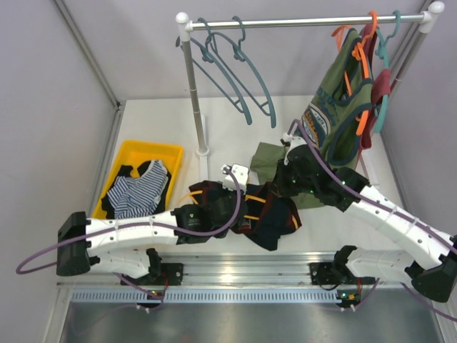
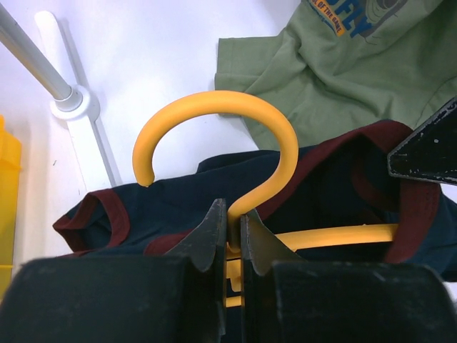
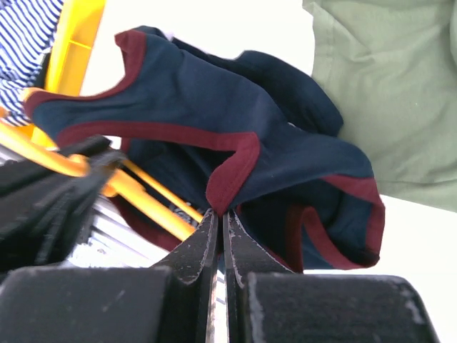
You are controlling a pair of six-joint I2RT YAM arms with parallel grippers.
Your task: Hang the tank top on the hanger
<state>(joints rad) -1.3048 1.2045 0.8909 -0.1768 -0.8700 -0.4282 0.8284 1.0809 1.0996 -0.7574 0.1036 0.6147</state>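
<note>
Left wrist view: the left gripper is clamped narrowly on the hanger just below its hook. The bar runs right, under the trim of the tank top. The right gripper, closed at lower centre, pinches that maroon trim. Overhead, at left, a yellow bin holds a striped garment.

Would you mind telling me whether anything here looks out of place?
Olive-green fabric lies crumpled on the white table behind the dark navy tank top, rather than hanging clear from the metal rail. Nothing else stands out.
</note>
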